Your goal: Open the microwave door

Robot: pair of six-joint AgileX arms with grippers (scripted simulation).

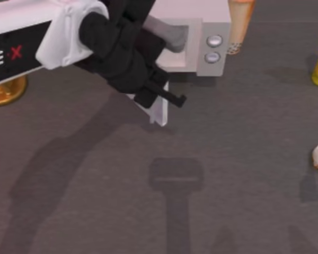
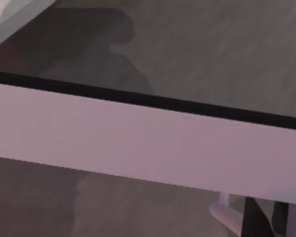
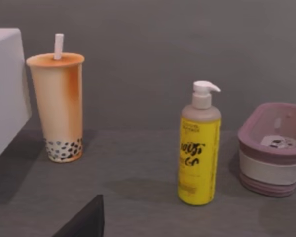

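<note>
Left gripper sits at the free edge of the door, in front of the microwave at the top middle of the table. Whether its fingers are clamped on the handle or merely hooked behind the edge I cannot tell; the arm's black wrist hides most of the contact from above.

That door stands swung well out from the oven front, nearly edge-on to the overhead camera, and the pale cavity shows behind it. The left wrist camera is filled by the door's pale face with a dark strip along one edge, which suits a hand held close against the panel. I judge the opening largely done, with perhaps a little more swing to go. The grip being out at the far edge from the hinge makes sense: that is where pulling turns the panel most easily.

Two silver knobs sit on the control panel right of the cavity. A bubble-tea cup stands just beside the microwave's right side, a yellow pump bottle and a pink tub further right, clear of the door's arc.

Right gripper is visible only as a dark finger in its own wrist view; that arm is parked.
</note>
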